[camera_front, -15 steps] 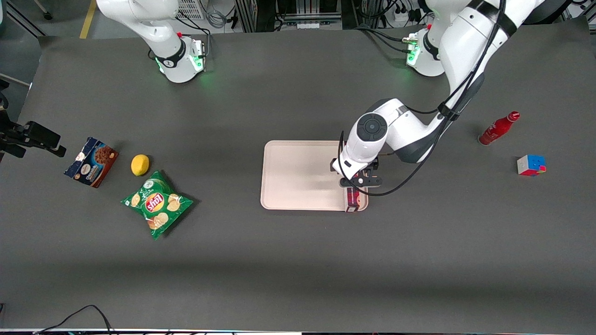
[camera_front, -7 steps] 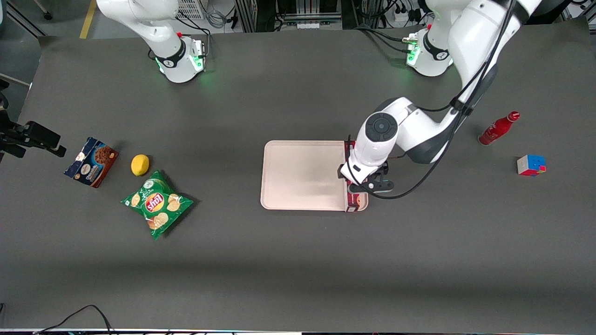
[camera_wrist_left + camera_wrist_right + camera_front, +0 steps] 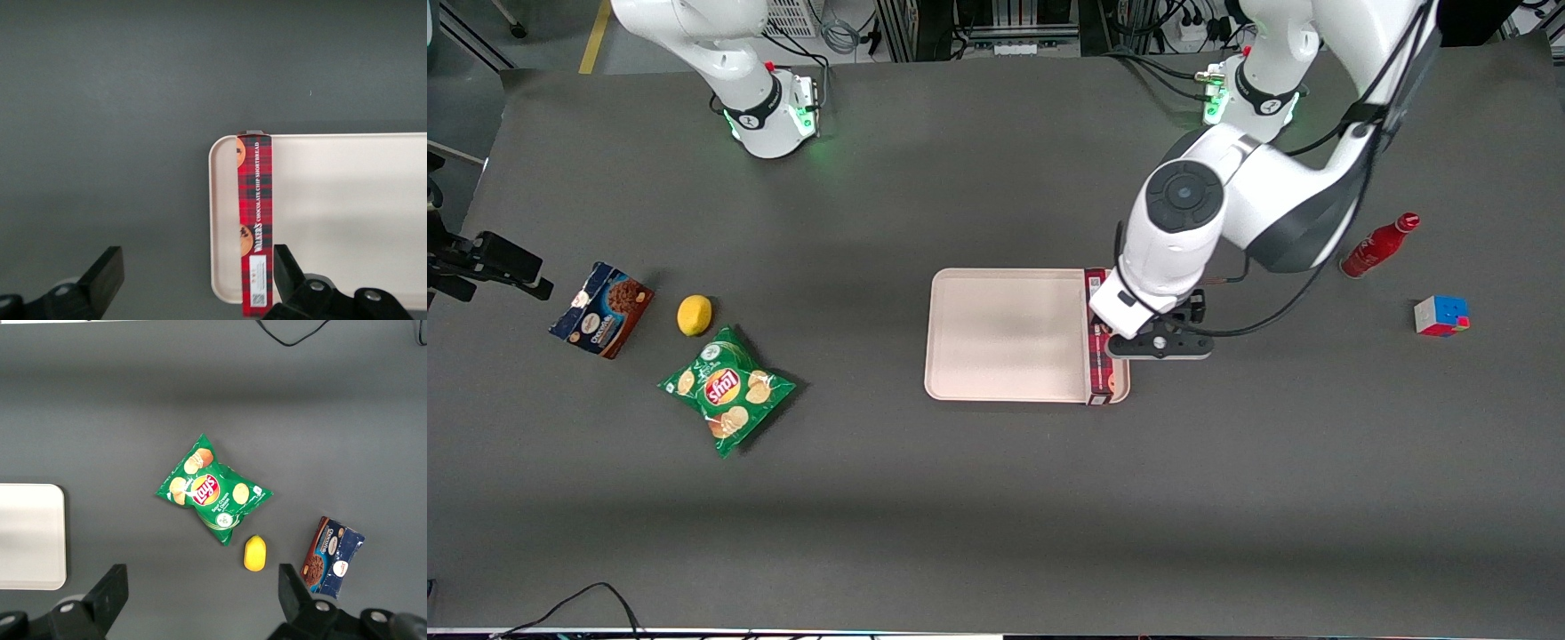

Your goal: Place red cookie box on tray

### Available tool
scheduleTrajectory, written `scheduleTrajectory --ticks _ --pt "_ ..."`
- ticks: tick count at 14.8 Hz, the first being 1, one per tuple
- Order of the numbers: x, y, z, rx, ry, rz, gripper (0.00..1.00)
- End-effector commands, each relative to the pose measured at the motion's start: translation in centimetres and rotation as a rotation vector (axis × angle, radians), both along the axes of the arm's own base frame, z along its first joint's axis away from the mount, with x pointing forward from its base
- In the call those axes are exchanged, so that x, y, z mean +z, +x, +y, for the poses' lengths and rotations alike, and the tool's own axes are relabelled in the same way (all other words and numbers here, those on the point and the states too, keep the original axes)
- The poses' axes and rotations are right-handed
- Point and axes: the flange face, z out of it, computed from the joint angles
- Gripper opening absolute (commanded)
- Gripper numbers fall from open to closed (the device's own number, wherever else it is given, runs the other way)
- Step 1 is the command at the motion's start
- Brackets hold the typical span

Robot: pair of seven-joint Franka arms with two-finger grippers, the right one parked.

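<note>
The red box (image 3: 255, 220) is lying along the tray's (image 3: 996, 333) edge. The gripper (image 3: 193, 280) is hanging above it, wide open and holding nothing.

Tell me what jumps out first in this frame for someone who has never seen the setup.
The red cookie box stands out most: it lies along one short edge of the pink tray at mid-table, its label end poking just over the rim. Above it hangs the gripper, open and holding nothing. Next comes the green chip bag, beside a lemon, toward the parked arm's end of the table.
</note>
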Motion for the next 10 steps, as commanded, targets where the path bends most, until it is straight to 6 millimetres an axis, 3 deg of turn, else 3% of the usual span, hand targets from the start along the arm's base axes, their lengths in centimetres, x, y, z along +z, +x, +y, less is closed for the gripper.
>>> scheduleTrajectory --ticks 1,3,7,10 --pt "7.0 0.0 1.7 -0.081 0.021 -0.009 1.00" --pt "9.9 0.0 4.5 -0.077 0.016 -0.001 1.00" --pt "15.2 0.5 13.9 -0.189 0.066 -0.008 1.00" --pt "16.1 0.5 19.9 -0.171 0.096 -0.025 1.00"
